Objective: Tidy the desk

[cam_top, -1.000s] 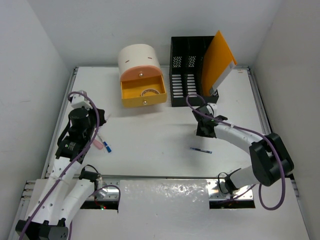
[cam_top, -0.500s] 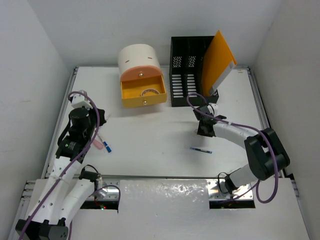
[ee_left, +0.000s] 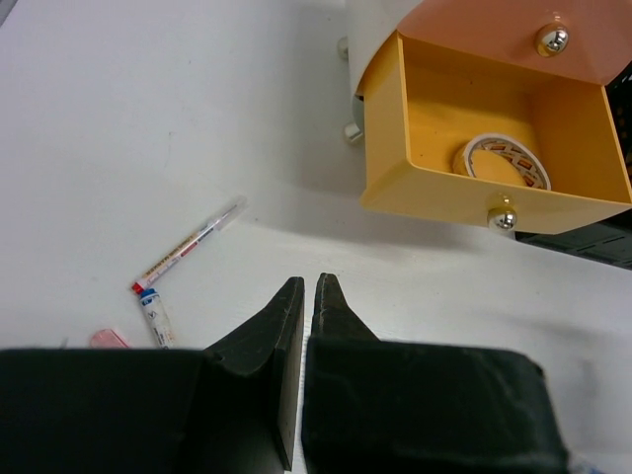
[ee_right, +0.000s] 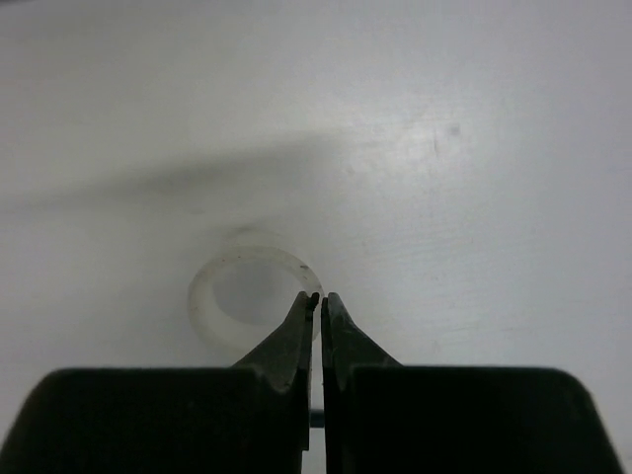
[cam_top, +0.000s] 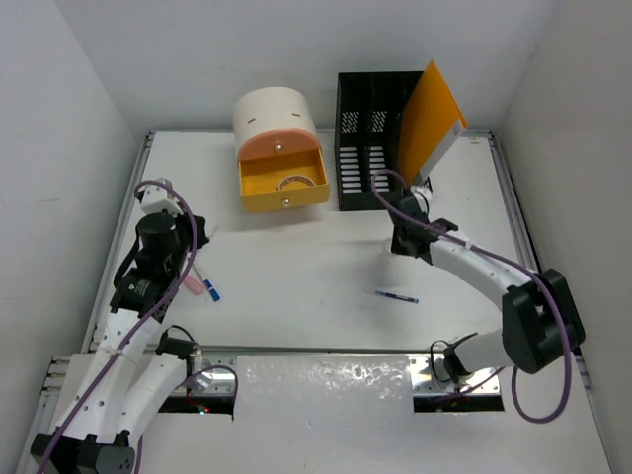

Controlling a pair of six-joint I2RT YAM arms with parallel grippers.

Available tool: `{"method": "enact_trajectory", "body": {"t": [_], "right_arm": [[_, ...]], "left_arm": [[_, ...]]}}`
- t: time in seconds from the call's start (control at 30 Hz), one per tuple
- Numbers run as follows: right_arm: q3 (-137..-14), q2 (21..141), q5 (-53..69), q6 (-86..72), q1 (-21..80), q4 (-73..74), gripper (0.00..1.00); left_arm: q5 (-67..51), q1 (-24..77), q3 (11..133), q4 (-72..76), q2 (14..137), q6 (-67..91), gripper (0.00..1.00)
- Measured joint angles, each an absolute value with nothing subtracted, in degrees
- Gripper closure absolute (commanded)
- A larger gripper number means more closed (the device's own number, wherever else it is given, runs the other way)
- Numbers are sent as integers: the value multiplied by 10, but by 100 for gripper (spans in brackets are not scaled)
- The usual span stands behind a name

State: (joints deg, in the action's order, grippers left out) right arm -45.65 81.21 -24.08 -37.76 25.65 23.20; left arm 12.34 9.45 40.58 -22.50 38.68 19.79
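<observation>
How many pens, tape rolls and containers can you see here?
Pens: 3 (dark pen, long white pen, short blue-capped pen)
Tape rolls: 2 (white roll in the yellow drawer, clear roll)
Containers: 2 (drawer box, black file rack)
Total on the desk: 7

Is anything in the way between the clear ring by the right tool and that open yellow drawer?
Nothing visible: bare desk lies between the clear ring and the yellow drawer. The black rack stands just behind that path.
</observation>
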Motion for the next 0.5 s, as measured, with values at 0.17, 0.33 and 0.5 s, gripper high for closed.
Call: {"method": "enact_trajectory", "body": {"t": [0.17, 0.33, 0.5], "right_arm": [[-588, 784, -216, -335, 269, 227, 100], [-700, 830, -136, -315, 272, 165, 100], [-812, 955, -39, -316, 272, 102, 100]], "left_arm": [[124, 95, 406, -225, 387, 198, 100], [124, 95, 406, -220, 389, 198, 100], [124, 95, 406, -221, 391, 198, 100]]}}
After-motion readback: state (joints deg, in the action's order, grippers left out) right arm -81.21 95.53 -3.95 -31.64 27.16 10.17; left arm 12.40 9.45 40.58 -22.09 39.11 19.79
